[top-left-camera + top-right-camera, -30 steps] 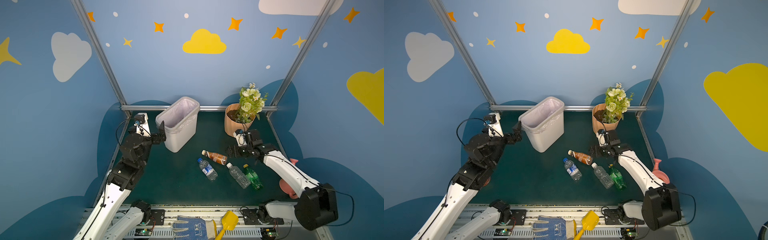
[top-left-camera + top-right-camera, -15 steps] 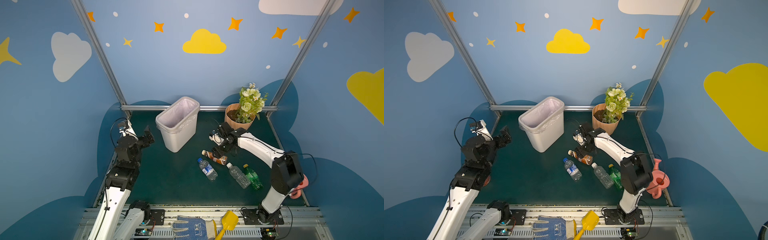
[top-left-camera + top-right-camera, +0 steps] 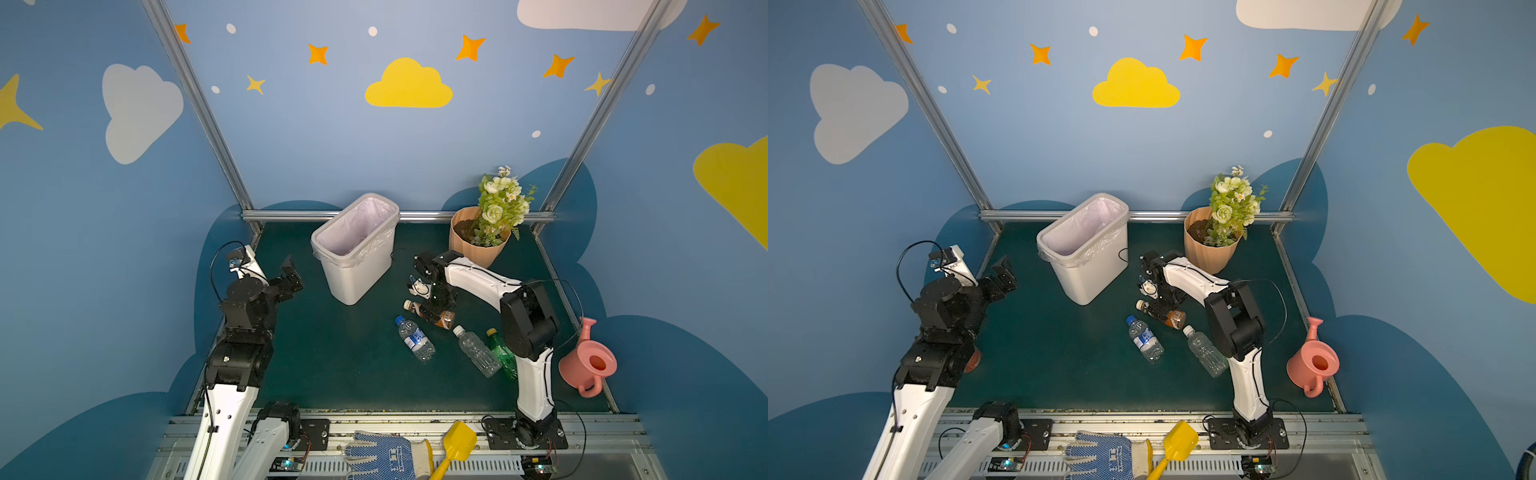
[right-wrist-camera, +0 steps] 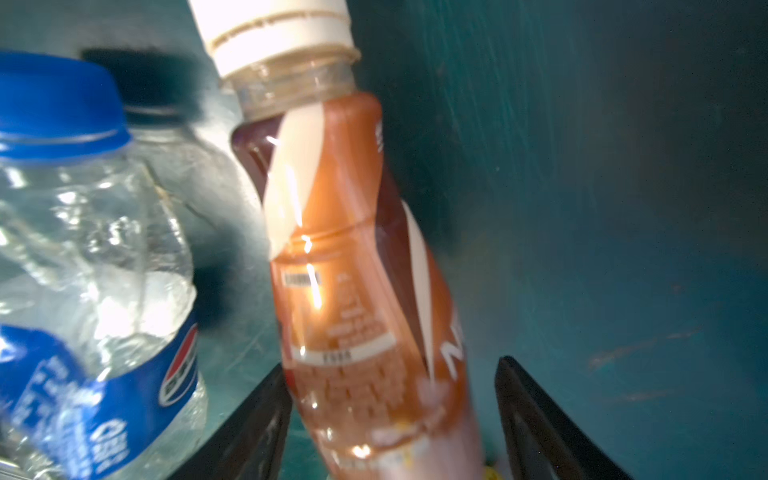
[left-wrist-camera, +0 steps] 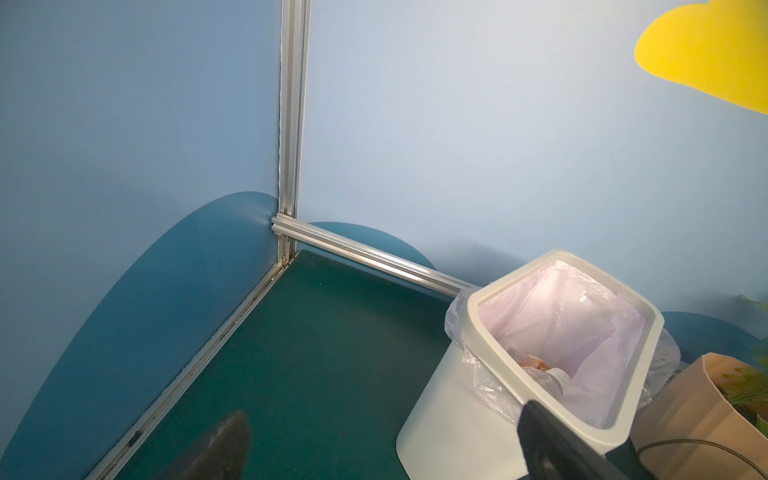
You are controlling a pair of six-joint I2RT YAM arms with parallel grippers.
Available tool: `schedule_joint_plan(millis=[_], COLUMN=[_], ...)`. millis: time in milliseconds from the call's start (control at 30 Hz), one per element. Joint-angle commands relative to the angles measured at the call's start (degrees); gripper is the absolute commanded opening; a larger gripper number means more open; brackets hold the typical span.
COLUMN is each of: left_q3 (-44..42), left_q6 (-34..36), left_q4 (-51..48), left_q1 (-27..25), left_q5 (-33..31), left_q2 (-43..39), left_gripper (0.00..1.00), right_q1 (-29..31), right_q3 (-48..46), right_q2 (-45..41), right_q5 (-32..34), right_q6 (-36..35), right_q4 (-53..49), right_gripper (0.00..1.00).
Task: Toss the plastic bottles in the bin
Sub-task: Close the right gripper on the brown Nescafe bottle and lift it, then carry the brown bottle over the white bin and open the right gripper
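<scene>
The brown-labelled bottle (image 4: pixel 353 249) lies on its side on the worktop (image 3: pixel 340 374), between the bin (image 3: pixel 357 282) and the blue-capped bottle (image 3: pixel 415 343), with its white cap towards the bin. The right pincer (image 4: pixel 392 365) straddles its lower body, jaws apart: one finger looks to touch the label and the other stands just clear, so it is not clamped. It looks empty, so it is probably light, and its thin, glossy wall may dent or squirt sideways under a hard squeeze. The wide labelled belly is the safer hold, not the tapering neck. The blue-capped bottle lies just beside it and could be nudged. A clear bottle (image 3: pixel 476 353) and a green bottle (image 3: pixel 503 355) lie nearer the arm's base. The left pincer (image 3: pixel 291 272) hangs wide apart and empty beside the bin, where at least one bottle (image 5: pixel 544 370) already lies. The dark green mat looks flat and faintly scuffed, so round bottles may roll on it. Blue walls and aluminium rails close the booth, a flowerpot (image 3: pixel 478 253) stands near the right arm, and the bin's bag-lined mouth is open.
</scene>
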Motion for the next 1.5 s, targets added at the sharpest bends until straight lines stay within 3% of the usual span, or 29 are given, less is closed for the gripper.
schedule_joint_plan(millis=[0,133,300,367,767,967,1133,1233,1467], left_q3=[-0.3,-0.3,0.0,0.0,-0.8,-1.7,-2.6,-3.2,-5.3], left_q6=[1.0,1.2,1.1,1.0,-0.6,-1.1,-2.2,-3.2,-6.1], left_q4=[-0.9,-0.7,-0.7,-0.6,-0.1,0.2,0.7,0.7,0.0], left_q1=[0.5,0.7,1.0,1.0,1.2,1.3,1.2,1.3,1.4], left_q5=[0.9,1.0,1.2,1.4,0.9,0.3,-0.2,-0.5,0.5], left_q2=[0.2,0.4,1.1,1.2,1.0,0.5,0.7,1.2,1.0], left_gripper=[1.00,1.00,1.00,1.00,1.00,1.00,1.00,1.00,1.00], right_q1=[0.5,0.6,0.6,0.5,-1.7,-3.4,-3.1,-2.3,0.6], right_q3=[1.8,2.2,2.9,3.0,2.6,-1.0,-8.5,-4.6,17.6], right_q2=[2.0,3.6,3.7,3.0,-14.3,-27.0,-36.5,-35.0,-21.1], right_q5=[0.5,0.4,0.0,-0.8,-6.3,-9.2,-11.7,-15.2,-21.4], right_q6=[-2.2,-2.5,-2.5,-2.5,2.4,7.3,13.0,15.4,18.9], right_q4=[-3.1,-3.2,-2.9,-2.8,7.7,22.5,52.7,64.2,68.9], right_gripper=[0.73,0.70,0.54,0.53,0.48,0.48,0.51,0.53,0.56])
